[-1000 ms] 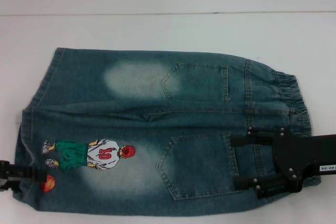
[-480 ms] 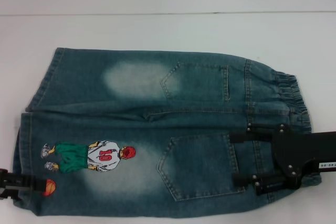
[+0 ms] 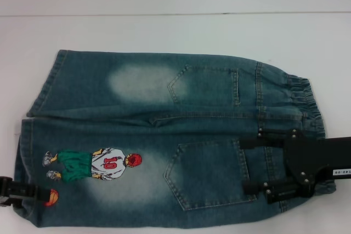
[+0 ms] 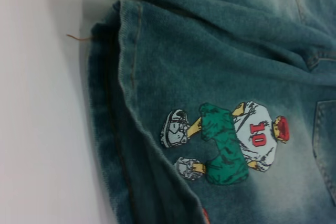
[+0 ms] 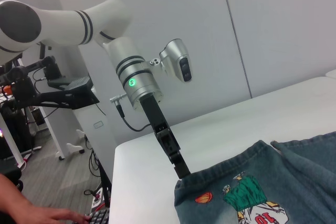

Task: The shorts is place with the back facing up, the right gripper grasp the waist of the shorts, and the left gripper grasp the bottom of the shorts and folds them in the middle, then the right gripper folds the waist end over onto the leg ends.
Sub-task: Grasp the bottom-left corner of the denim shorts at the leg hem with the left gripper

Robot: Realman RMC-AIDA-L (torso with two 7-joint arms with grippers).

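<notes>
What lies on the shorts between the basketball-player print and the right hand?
In the head view, a pale bleached patch and a back patch pocket lie between the basketball-player print and the right hand on the shorts.

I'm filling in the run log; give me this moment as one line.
stage: pre-fold | shorts: flat, back up | right gripper: open at waist, near pocket | left gripper: at the printed leg's hem
</notes>
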